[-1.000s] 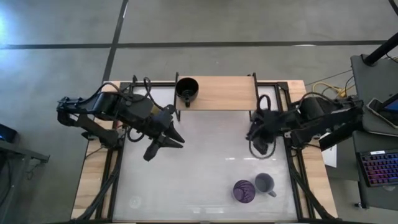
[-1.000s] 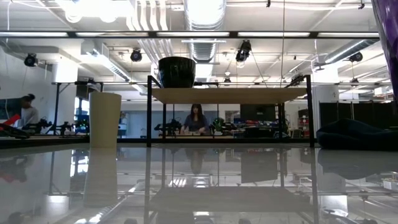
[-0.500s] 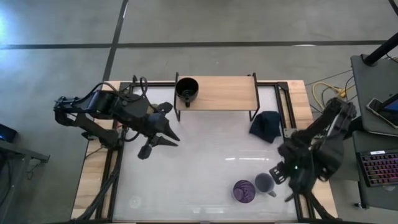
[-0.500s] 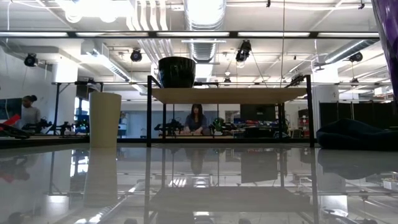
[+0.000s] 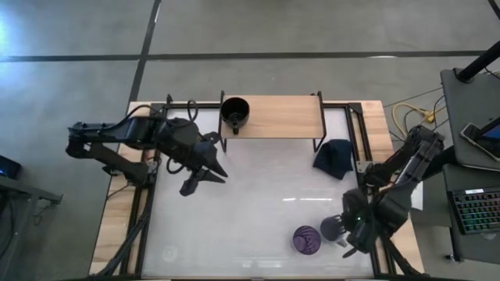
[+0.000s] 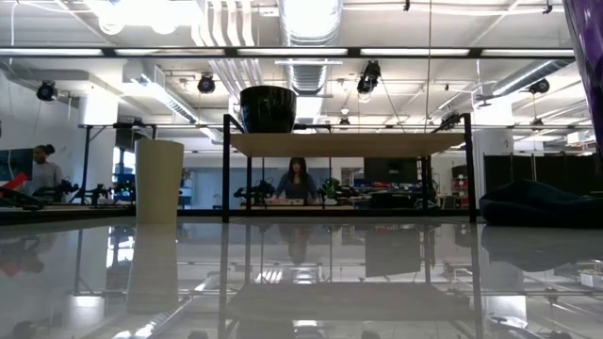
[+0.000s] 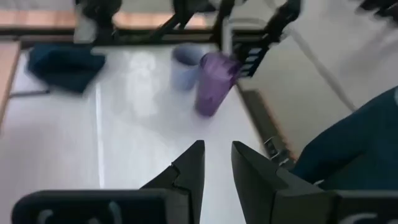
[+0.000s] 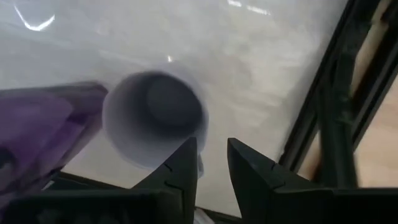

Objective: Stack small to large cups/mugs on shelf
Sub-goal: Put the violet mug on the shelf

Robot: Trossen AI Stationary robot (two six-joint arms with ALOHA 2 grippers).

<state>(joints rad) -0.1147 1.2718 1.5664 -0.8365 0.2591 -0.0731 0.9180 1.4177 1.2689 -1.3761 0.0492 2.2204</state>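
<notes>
Now my right claw [image 8: 210, 163] part-open and empty just above the lavender-grey mug [image 8: 154, 118], purple tumbler [image 8: 43, 134] touching it, my left claw [image 7: 217, 163] part-open, empty, black mug [image 5: 234, 112] on the shelf [image 5: 285, 117] beyond it

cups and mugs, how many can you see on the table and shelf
4: black mug on the shelf, cream cup standing left of it in the low view, purple tumbler and lavender mug side by side near the right pincer.
</notes>
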